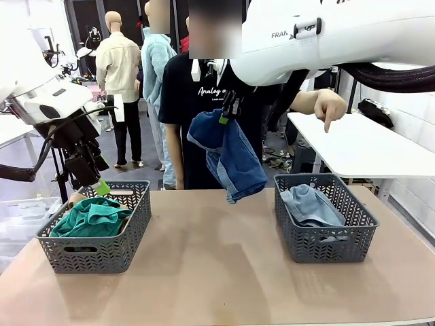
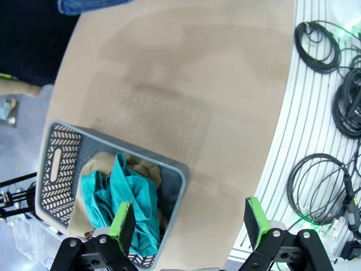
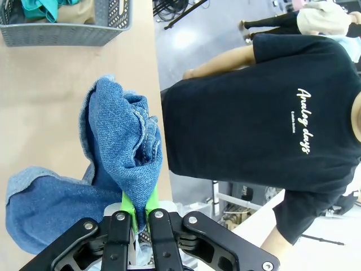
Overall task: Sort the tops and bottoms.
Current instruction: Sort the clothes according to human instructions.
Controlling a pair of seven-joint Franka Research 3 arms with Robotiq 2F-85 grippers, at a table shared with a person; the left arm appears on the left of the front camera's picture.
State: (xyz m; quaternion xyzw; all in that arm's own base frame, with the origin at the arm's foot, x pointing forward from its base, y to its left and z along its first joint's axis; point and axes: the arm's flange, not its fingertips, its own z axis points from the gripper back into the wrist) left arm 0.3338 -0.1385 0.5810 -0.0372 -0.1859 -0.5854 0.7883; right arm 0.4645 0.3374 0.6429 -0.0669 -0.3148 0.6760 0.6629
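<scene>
My right gripper [image 1: 228,109] [image 3: 141,213] is shut on the dark blue denim shorts [image 1: 230,155] [image 3: 121,149], which hang above the table's far middle, in front of the person. A pale grey-blue denim piece [image 1: 309,204] lies in the right basket [image 1: 326,246]. The teal top [image 1: 90,217] [image 2: 123,200] and a bit of the tan top [image 1: 75,199] [image 2: 145,169] lie in the left basket [image 1: 102,255] [image 2: 56,164]. Above that basket's far rim my left gripper [image 1: 95,180] [image 2: 189,223] hangs open, holding nothing.
The person stands at the far edge in a black printed T-shirt [image 3: 282,113]; one hand [image 1: 329,107] points a finger down above the right basket. A white table [image 1: 367,146] stands behind on the right. Cables [image 2: 327,186] lie past the table's edge.
</scene>
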